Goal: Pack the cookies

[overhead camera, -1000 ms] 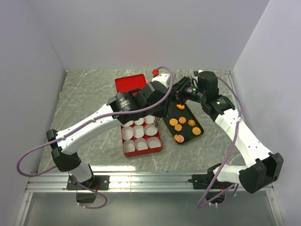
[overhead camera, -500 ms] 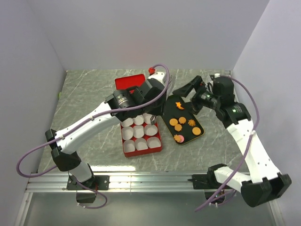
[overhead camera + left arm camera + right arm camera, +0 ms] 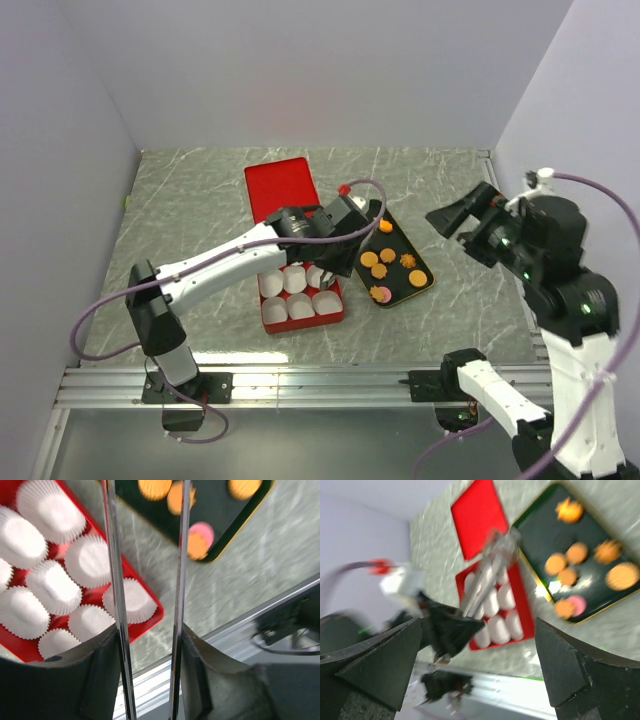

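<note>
So, the left gripper (image 3: pixel 325 275) hung over the paper cups (image 3: pixel 297 281) in the red box (image 3: pixel 300 318), fingers spread partway, nothing between them. The cookies (image 3: pixel 379 262) sat on the black tray (image 3: pixel 400 240) just to its right, with the tray's long side running away from the bases. The right gripper (image 3: pixel 452 217) was wide open, empty and well apart, so the left looked nearer. The box wall and tray lip needed clearing.
</note>
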